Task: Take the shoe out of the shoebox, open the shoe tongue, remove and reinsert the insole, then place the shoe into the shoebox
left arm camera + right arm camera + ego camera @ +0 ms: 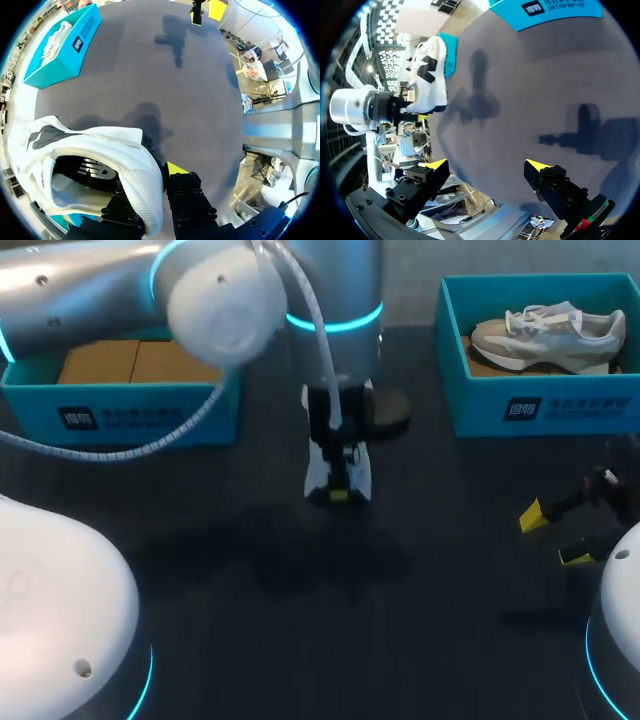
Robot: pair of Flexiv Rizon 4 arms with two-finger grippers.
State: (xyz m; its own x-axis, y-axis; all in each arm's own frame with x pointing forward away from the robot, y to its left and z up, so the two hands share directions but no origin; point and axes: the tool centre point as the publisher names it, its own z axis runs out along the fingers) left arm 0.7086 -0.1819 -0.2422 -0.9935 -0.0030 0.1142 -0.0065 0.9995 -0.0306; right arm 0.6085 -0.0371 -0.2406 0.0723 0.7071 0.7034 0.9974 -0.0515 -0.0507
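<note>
Your left claw is clamped on the white shoe at the frame's centre. Your right claw, at lower right, gapes wide and holds nothing. A grey shoe lies in the right box at upper right. The left box sits at upper left.

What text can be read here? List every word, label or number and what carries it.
Right shoebox front label: white print, too blurred to read.
Left shoebox front label: likewise too blurred.
Held shoe, inside: dark logo, partly hidden, not legible.
Nothing else carries text.
</note>
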